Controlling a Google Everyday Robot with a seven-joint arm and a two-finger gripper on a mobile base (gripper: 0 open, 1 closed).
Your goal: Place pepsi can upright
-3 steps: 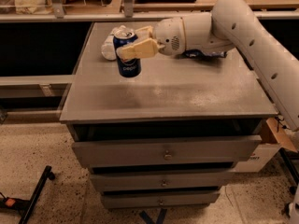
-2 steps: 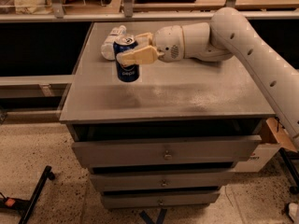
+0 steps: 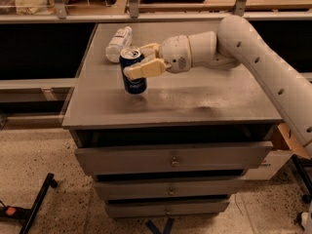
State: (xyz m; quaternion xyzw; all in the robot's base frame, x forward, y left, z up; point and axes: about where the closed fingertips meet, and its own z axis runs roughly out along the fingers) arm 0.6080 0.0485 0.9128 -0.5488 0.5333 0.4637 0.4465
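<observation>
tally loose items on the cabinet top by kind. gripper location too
Cans: 1, the pepsi can, upright
Bottles: 1, the white bottle, lying on its side at the back left
Packets: 1, the blue packet, behind the arm
Total: 3
The gripper is opening around the pepsi can, over the left part of the cabinet top.

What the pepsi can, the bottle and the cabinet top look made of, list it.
The pepsi can: probably aluminium; glossy blue printed wall, silvery top. The gripper is opening around its middle.
The bottle: likely plastic; pale, lying behind the can.
The cabinet top: grey, dull sheen, worn patches; painted metal or laminate, unclear.
</observation>
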